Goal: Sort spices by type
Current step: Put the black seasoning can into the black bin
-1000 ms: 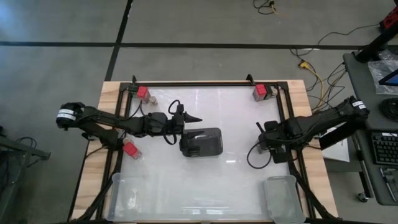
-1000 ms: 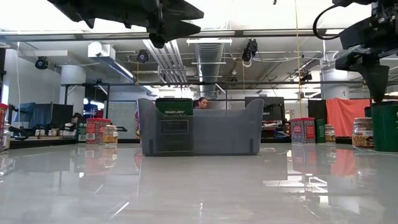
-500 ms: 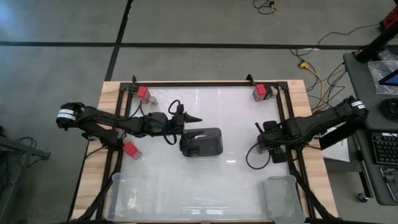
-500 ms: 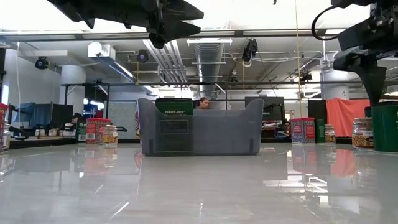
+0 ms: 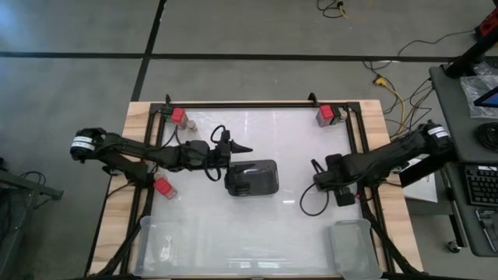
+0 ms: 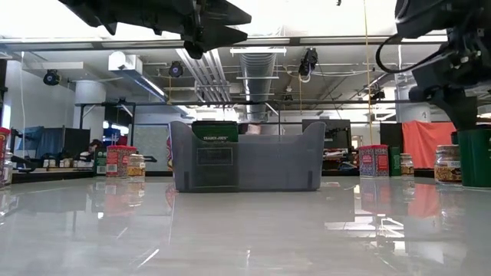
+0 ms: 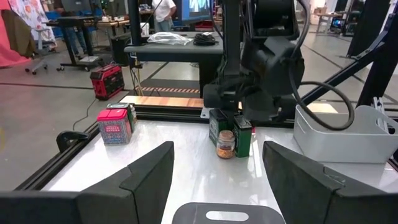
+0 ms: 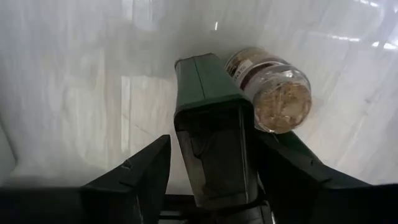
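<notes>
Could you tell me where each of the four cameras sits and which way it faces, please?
High: overhead, straight down; both arms, dark slotted holder.
Low: table height, level; same holder, arms overhead.
Left wrist: forward past open left gripper toward right arm.
Right wrist: down past open right gripper astride green tin, beside round jar, also in left wrist view.

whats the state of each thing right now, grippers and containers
left gripper: open, empty
right gripper: lowered over green square tin
green square tin: upright
small round jar with tan top: upright, right beside the green tin
red square tin: upright, untouched
dark slotted holder: mid-table, untouched
</notes>
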